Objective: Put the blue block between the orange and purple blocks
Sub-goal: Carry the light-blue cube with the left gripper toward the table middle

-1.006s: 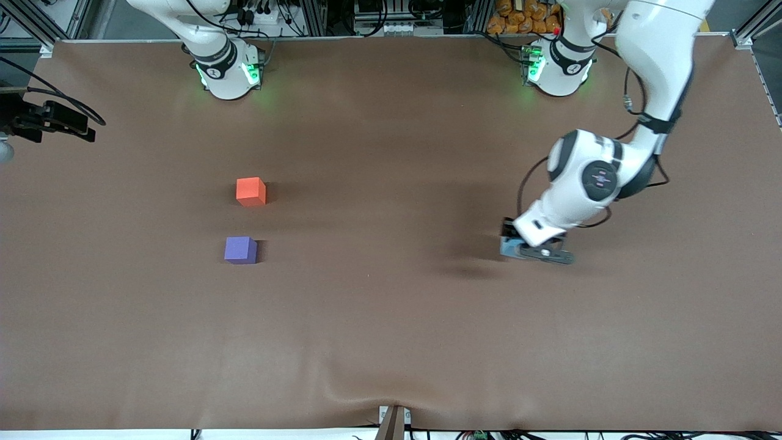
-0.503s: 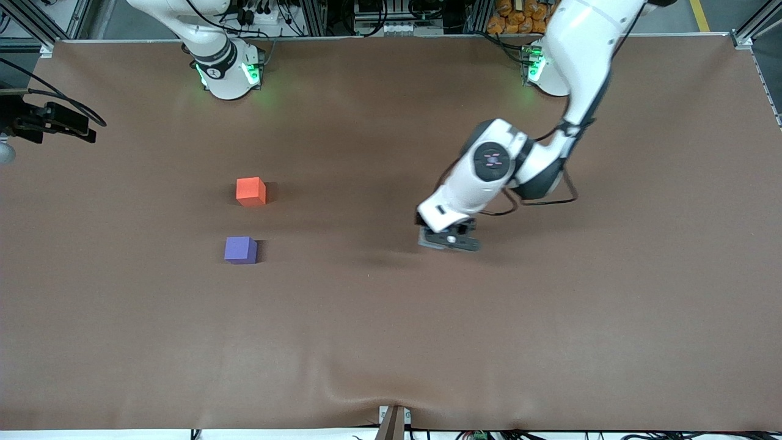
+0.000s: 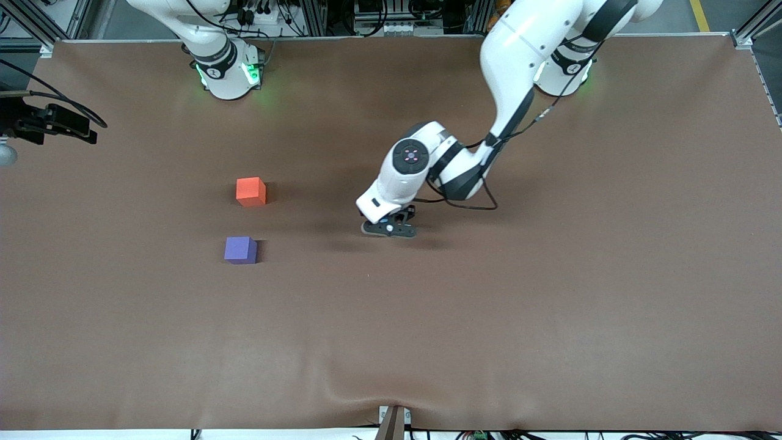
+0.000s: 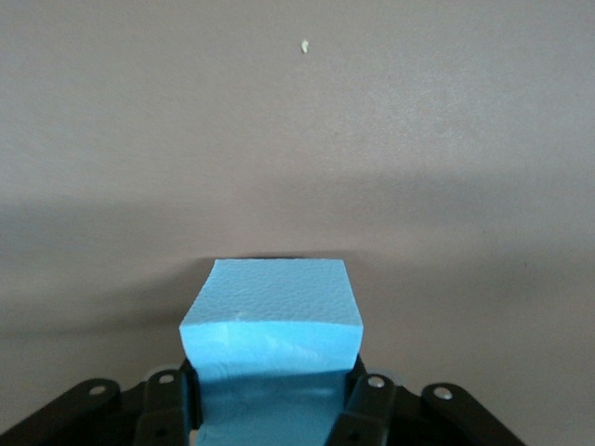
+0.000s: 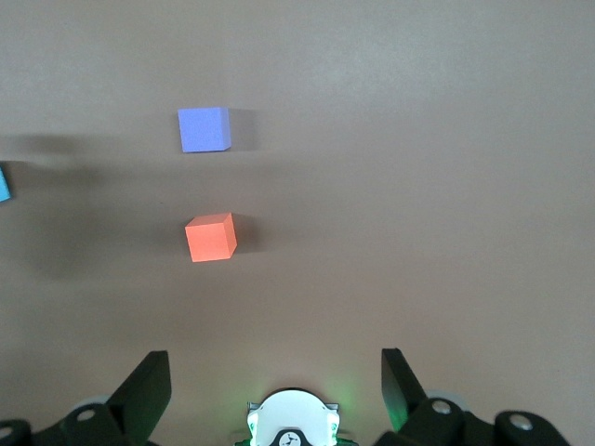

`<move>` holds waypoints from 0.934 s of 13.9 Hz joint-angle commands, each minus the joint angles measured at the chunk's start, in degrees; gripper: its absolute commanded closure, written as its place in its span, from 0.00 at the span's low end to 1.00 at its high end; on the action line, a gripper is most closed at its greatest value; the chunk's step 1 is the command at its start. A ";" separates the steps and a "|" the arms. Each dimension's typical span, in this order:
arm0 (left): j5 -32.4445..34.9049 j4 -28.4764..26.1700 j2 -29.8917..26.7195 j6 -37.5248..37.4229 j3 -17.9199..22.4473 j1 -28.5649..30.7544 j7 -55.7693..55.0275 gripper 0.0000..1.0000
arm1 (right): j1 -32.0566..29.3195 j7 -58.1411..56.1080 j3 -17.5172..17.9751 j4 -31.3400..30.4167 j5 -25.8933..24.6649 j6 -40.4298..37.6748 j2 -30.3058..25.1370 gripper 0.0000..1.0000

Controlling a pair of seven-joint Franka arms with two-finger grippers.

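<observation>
My left gripper [image 3: 389, 229] is shut on the sky-blue block [image 4: 271, 316] and holds it just above the brown table, near the middle. In the front view the hand hides almost all of the block. The orange block [image 3: 250, 191] and the purple block [image 3: 240, 250] stand toward the right arm's end, apart, with the purple one nearer the front camera. The right wrist view shows the orange block [image 5: 210, 238], the purple block [image 5: 204, 129] and a sliver of the blue block [image 5: 4, 182]. My right gripper [image 5: 274, 372] is open and empty, waiting high over its own base.
The black thing at the left edge of the front view is my right gripper. The brown mat has a wrinkle [image 3: 366, 391] at the edge nearest the front camera. A small pale speck [image 4: 304, 45] lies on the mat near the left gripper.
My left arm has swept from its own end of the table toward the middle, carrying the blue block closer to the orange and purple blocks. The blocks and the right arm have not moved.
</observation>
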 commanded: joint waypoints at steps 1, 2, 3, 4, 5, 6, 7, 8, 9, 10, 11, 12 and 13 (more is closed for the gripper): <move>1.06 5.18 2.90 -1.82 3.74 -3.25 -3.72 0.00 | 1.79 0.24 0.04 0.38 -0.40 -0.10 0.76 0.00; 1.76 5.17 2.37 -3.57 4.37 -4.04 -3.81 0.00 | 2.93 0.42 0.04 0.46 -0.40 0.16 1.03 0.00; 3.42 5.17 1.41 -6.37 4.55 -4.39 -3.90 0.00 | 4.51 1.73 0.04 0.46 -0.32 0.86 1.21 0.00; 5.52 5.17 -0.26 -10.05 4.55 -4.22 -3.90 0.00 | 6.35 4.78 0.04 0.46 -0.32 1.48 1.64 0.00; 7.28 5.17 -2.97 -14.44 4.55 -3.53 -3.81 0.00 | 8.37 8.56 0.04 0.46 -0.32 1.66 2.00 0.00; 8.61 5.09 -6.04 -18.22 5.24 -3.00 -3.72 0.00 | 10.04 11.55 0.04 0.46 -0.32 2.44 2.61 0.00; 8.71 4.91 -9.29 -21.48 6.12 -1.69 -3.63 0.00 | 11.62 13.50 0.04 0.46 -0.32 2.97 3.31 0.00; 8.88 4.82 -11.76 -24.12 6.13 -0.11 -3.46 0.00 | 13.21 14.91 0.04 0.46 -0.14 4.20 4.36 0.00; 8.88 4.74 -14.40 -27.20 6.13 1.47 -2.94 0.00 | 14.96 16.40 0.04 0.46 0.03 5.78 5.59 0.00; 8.88 4.74 -16.51 -30.01 6.13 2.88 -2.84 0.00 | 16.98 18.50 0.04 0.55 0.12 8.05 7.17 0.00; 8.88 4.74 -19.06 -33.08 6.13 4.64 -2.75 0.00 | 19.44 21.48 0.04 0.55 0.12 10.43 9.10 0.00; 8.97 4.74 -20.82 -36.07 6.13 6.22 -2.49 0.00 | 22.16 25.17 0.04 0.55 0.04 12.80 11.03 0.00; 8.97 4.65 -22.58 -38.80 6.30 7.11 -1.62 0.00 | 24.71 29.73 0.04 0.55 0.04 15.09 13.23 0.00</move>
